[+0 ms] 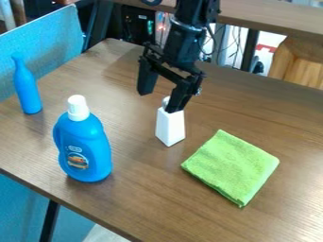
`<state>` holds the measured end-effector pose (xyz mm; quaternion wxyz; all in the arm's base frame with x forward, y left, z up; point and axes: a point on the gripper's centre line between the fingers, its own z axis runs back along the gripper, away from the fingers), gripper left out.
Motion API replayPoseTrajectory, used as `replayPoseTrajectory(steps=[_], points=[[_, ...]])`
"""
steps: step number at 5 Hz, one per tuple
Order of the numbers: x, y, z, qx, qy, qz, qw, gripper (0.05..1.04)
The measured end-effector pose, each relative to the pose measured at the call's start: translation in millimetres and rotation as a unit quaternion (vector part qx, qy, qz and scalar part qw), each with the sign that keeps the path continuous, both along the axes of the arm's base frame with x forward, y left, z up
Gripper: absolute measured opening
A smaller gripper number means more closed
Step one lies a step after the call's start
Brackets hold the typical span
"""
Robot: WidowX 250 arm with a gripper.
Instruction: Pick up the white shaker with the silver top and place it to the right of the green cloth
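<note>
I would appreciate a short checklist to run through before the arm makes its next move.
1. Gripper open: ok, its fingers are apart.
2. White container standing upright: ok.
3. Container free of finger contact: cannot tell, one finger overlaps its top in the view.
4. Detergent bottle upright and apart from the gripper: ok.
5. Slim blue bottle standing: ok.
6. Green cloth apart from the container: ok, it lies to one side.
</note>
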<state>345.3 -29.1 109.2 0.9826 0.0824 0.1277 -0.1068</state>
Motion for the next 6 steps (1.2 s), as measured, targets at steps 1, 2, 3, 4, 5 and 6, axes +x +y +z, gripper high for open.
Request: replayPoseTrajectory(steps=[1,2,3,4,5,6], points=[[4.2,6.1,-8.7,-0.008,0.017,0.005,0.9998,1.004],[7.4,12.1,-11.3,-0.028,0.012,0.013,0.9995,1.005],[11.4,14.7,-13.4,-0.041,0.001,0.007,0.9992,1.004],[14.3,11.7,-23.0,-0.075,-0.012,-0.013,0.997,1.005],[16.0,10.5,-32.4,-0.103,-0.024,-0.026,0.9941,1.004],[17.6,6.8,-36.8,-0.115,-0.034,-0.028,0.9924,0.947]])
